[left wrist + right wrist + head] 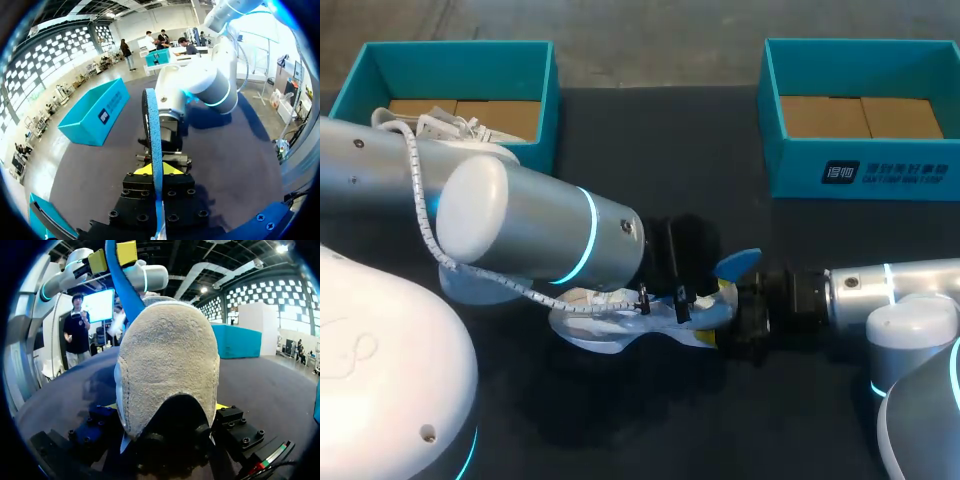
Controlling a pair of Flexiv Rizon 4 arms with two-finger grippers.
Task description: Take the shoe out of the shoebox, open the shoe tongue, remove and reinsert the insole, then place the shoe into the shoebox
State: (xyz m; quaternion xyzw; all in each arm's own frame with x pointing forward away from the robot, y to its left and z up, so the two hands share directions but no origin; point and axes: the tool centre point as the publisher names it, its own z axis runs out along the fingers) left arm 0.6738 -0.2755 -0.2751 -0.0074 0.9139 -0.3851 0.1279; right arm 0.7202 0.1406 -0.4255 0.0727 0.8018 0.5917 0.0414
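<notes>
Shoe (605, 335), white with a beige suede heel, lies on its sole on the dark table (650, 150) near the middle, between the two arms and outside both boxes; its heel points toward the right arm. The right gripper (717, 315) is closed on that heel, one yellow tip pressed to each side of the suede; in the right wrist view the heel fills the space between the fingers. The blue insole (152, 145) stands on edge above the heel, clamped between the yellow tips of the left gripper (156, 170); its upper end pokes out past that gripper, and its lower end drops behind the heel collar, where I cannot tell how far it sits inside the shoe. The left arm comes in low across the table over the front of the shoe, hiding the tongue. At the far edge of the table, the left shoebox (535, 110), teal, holds a second shoe (450, 128) with white laces; the right shoebox (865, 165), also teal, stands well apart from it.
</notes>
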